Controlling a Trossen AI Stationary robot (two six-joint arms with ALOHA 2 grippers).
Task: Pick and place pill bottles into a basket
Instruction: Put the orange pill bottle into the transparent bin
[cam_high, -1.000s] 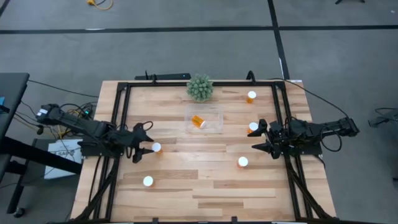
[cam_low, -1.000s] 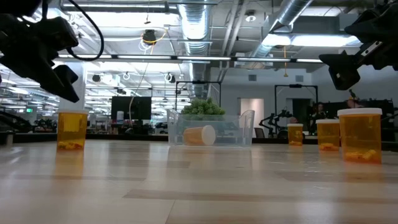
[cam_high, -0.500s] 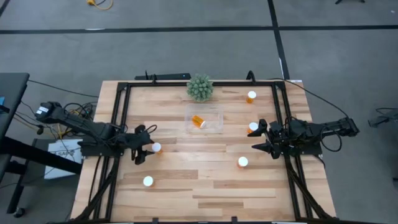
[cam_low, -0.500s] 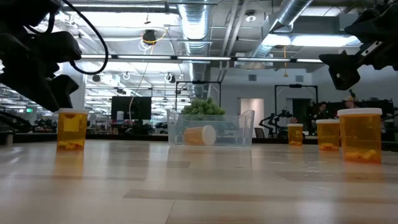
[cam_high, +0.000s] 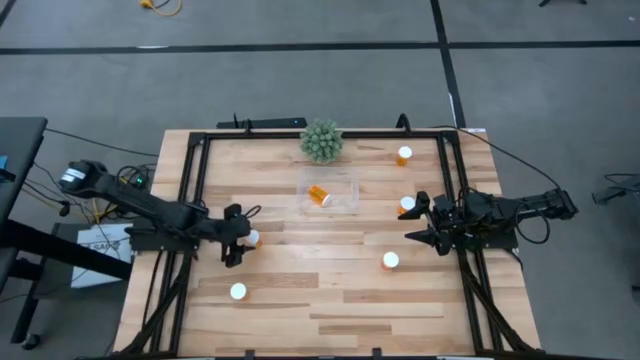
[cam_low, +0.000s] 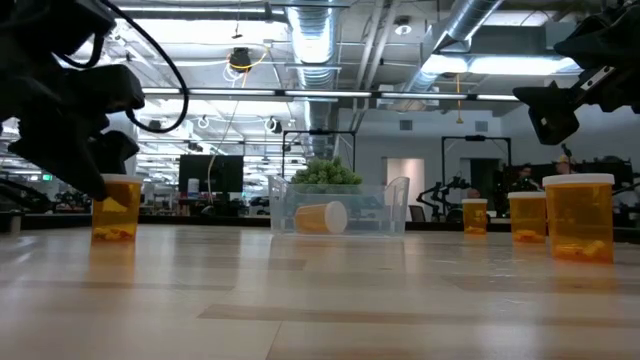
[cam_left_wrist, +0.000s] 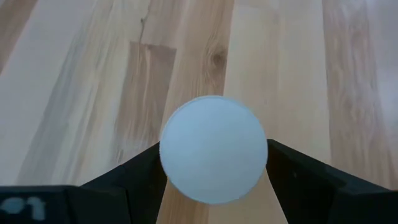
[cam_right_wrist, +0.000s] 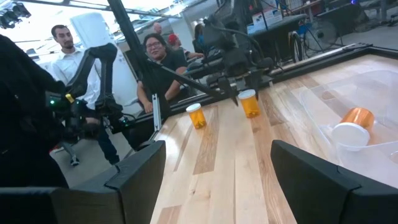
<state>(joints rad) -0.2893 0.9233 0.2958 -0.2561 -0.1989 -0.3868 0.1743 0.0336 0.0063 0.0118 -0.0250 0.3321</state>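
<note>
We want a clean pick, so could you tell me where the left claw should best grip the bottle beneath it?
Probably the orange wall just under the white cap, from straight above: the bottle stands upright and the left claw is open with a finger on either side.

Floor: you see grey floor (cam_high: 300, 90) around the table, crossed by dark lines (cam_high: 250, 47).
Table: pale wood planks (cam_high: 320, 290).
Ceiling: bare silver ducts (cam_low: 310, 35) and pipes, with bright strip lights (cam_low: 455, 65).
Far room: you look past two seated people (cam_right_wrist: 124, 68) and a dark screen (cam_low: 212, 172).
Left edge: a black desk (cam_high: 15, 160) with cables (cam_high: 100, 205).
</note>
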